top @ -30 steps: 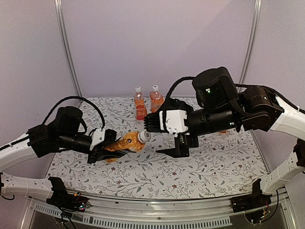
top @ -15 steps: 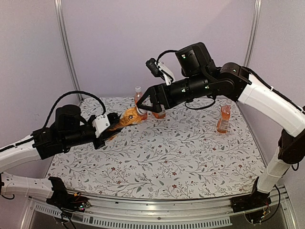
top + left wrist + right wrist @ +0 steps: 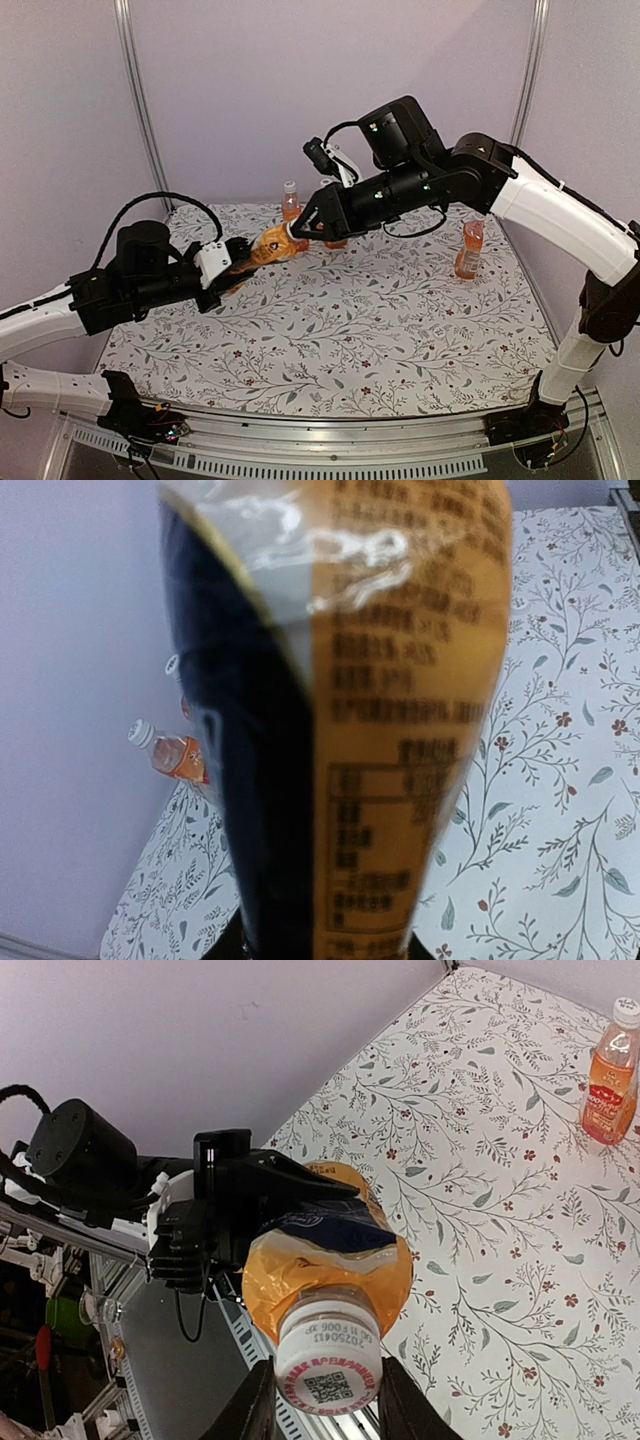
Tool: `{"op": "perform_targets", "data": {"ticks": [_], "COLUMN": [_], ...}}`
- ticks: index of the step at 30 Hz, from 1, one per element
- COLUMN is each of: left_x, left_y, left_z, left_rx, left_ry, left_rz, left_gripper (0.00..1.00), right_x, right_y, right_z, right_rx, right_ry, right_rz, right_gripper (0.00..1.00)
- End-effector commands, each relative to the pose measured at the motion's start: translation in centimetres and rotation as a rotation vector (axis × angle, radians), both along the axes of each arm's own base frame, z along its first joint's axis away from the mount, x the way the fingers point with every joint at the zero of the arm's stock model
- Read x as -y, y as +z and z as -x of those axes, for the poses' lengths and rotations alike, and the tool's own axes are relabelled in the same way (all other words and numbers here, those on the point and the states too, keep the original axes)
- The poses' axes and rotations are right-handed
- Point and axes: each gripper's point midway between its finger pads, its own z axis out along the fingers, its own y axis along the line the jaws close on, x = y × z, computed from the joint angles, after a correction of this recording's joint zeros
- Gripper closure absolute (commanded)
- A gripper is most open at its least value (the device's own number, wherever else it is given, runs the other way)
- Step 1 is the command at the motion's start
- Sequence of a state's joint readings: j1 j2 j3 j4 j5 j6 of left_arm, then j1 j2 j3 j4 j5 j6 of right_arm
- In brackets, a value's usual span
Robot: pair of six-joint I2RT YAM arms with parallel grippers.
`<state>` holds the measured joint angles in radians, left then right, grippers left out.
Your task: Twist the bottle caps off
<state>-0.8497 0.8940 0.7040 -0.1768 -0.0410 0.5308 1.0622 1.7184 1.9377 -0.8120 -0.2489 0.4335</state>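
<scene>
Bottle of orange drink [image 3: 265, 246], lifted off the table [image 3: 380, 330] and tilted nearly level, its neck pointing towards the right arm. The left gripper [image 3: 238, 262] clamps the bottle's body; in the left wrist view the label [image 3: 400, 730] fills most of the frame. The white cap [image 3: 328, 1365] of this bottle faces the right wrist camera, printed code uppermost. The right gripper [image 3: 300, 228] meets the bottle at its neck end, and its two fingers [image 3: 255, 1405] lie narrowly against either side of the cap, apparently touching it.

Three further bottles stand upright on the flowered cloth, each capped as far as can be seen:
- **Back bottle** [image 3: 291, 206], near the rear wall, just beyond the held one.
- **Hidden bottle** [image 3: 334, 242], beside it, mostly covered by the right arm; its cap can partly be seen.
- **Right bottle** [image 3: 468, 252], well apart near the right edge, with its white top [image 3: 473, 226] in place.
</scene>
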Motion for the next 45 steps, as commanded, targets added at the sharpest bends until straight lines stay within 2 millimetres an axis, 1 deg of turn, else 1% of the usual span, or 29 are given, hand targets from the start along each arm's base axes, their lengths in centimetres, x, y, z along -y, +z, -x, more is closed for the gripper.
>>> {"op": "perform_targets", "data": {"ticks": [1,4,5,7,11,12,14,15,17,18,20,21,22,23,25,27,29,33,35,37,42,45], "left_x": [-0.1,-0.1,-0.1,-0.1,-0.1,-0.1,-0.1,0.2,0.9,1.2,1.4,1.4,1.3,1.2,0.9,0.7,0.6,0.6,0.7,0.8,1.1,1.1], "left_y": [-0.5,-0.4,-0.3,-0.4,-0.4,-0.3,-0.3,-0.4,-0.9,-1.3,-2.1,-2.6,-3.1,-3.5,-4.2,-4.7,-5.0,-5.1,-5.2,-5.0,-4.8,-4.6], "left_z": [0.2,0.3,0.3,0.3,0.4,0.4,0.6,1.2,2.8,3.9,6.2,7.0,7.8,8.4,9.6,10.3,10.6,10.6,10.6,10.7,10.8,10.9], "left_rx": [0.000,0.000,0.002,0.000,-0.001,-0.002,-0.011,-0.026,-0.082,-0.120,-0.205,-0.245,-0.275,-0.296,-0.323,-0.344,-0.356,-0.350,-0.352,-0.355,-0.365,-0.372], "left_ry": [-0.012,-0.015,-0.016,-0.016,-0.019,-0.020,-0.027,-0.060,-0.147,-0.207,-0.307,-0.337,-0.362,-0.388,-0.439,-0.470,-0.486,-0.492,-0.494,-0.500,-0.508,-0.509], "left_rz": [-0.007,-0.007,-0.004,-0.006,-0.004,-0.001,0.004,0.009,0.007,-0.005,-0.028,-0.038,-0.049,-0.061,-0.086,-0.110,-0.125,-0.133,-0.135,-0.132,-0.124,-0.112], "left_gripper": [0.81,0.81,0.81,0.81,0.81,0.82,0.82,0.82,0.82,0.82,0.83,0.84,0.84,0.84,0.84,0.84,0.84,0.84,0.84,0.84,0.84,0.84], "right_x": [-0.5,-0.6,-0.6,-0.6,-0.6,-0.6,-0.6,-0.5,-0.3,-0.2,1.2,1.8,2.8,3.5,4.9,6.2,7.0,8.2,8.2,7.8,5.9,5.1], "right_y": [0.1,0.2,0.2,0.3,0.1,0.1,0.0,0.0,-0.4,-1.1,-1.6,-2.4,-2.3,-2.9,-3.2,-2.5,-2.2,-2.6,-2.9,-3.2,-3.2,-3.8], "right_z": [-0.1,-0.1,-0.1,-0.1,0.2,0.5,1.1,1.7,3.7,5.0,7.5,8.2,8.8,9.1,9.2,8.6,8.2,7.9,8.2,8.7,10.1,10.6], "right_rx": [-0.014,-0.013,-0.011,-0.009,-0.015,-0.016,0.004,0.021,0.118,0.233,0.441,0.560,0.633,0.706,0.834,0.925,0.982,1.044,1.056,1.058,1.069,1.067], "right_ry": [0.012,0.013,0.012,0.016,0.036,0.048,0.097,0.130,0.234,0.333,0.483,0.571,0.611,0.662,0.718,0.708,0.707,0.728,0.758,0.790,0.869,0.911], "right_rz": [-0.003,-0.003,-0.003,-0.003,0.002,0.001,0.009,0.013,0.050,0.086,0.140,0.176,0.191,0.217,0.266,0.303,0.335,0.388,0.386,0.373,0.310,0.298], "right_gripper": [0.60,0.59,0.62,0.72,0.96,1.00,1.00,1.00,1.00,1.00,1.00,1.00,1.00,1.00,1.00,1.00,1.00,1.00,1.00,1.00,1.00,1.00]}}
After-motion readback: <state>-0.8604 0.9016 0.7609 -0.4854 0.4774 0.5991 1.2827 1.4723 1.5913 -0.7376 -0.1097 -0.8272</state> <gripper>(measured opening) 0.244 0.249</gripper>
